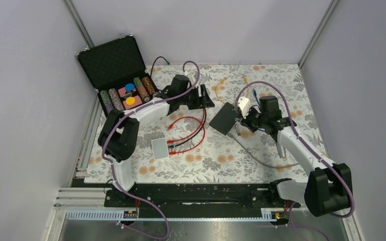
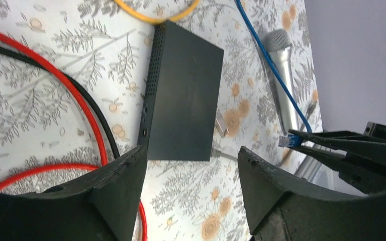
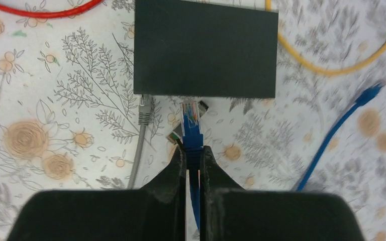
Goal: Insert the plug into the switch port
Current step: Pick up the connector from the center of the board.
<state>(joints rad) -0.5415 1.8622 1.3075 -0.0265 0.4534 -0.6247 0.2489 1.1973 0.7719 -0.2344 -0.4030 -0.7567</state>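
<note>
Right pincer point(image 3: 193, 153) pinches blue plug point(image 3: 191, 118) just short of switch point(image 3: 204, 50) edge.

A robotics lab booth. Plain grey wall panels point(image 1: 196, 30) in aluminium framing point(image 1: 80, 25) enclose a table under a floral cloth point(image 1: 276, 75). A left arm point(image 1: 123, 135) and right arm point(image 1: 301, 148) are bolted to a black rail point(image 1: 201, 193).

switch point(image 3: 204, 47): matt black | plug point(image 3: 190, 113): clear plastic | microphone point(image 2: 284, 75): brushed metal
</note>
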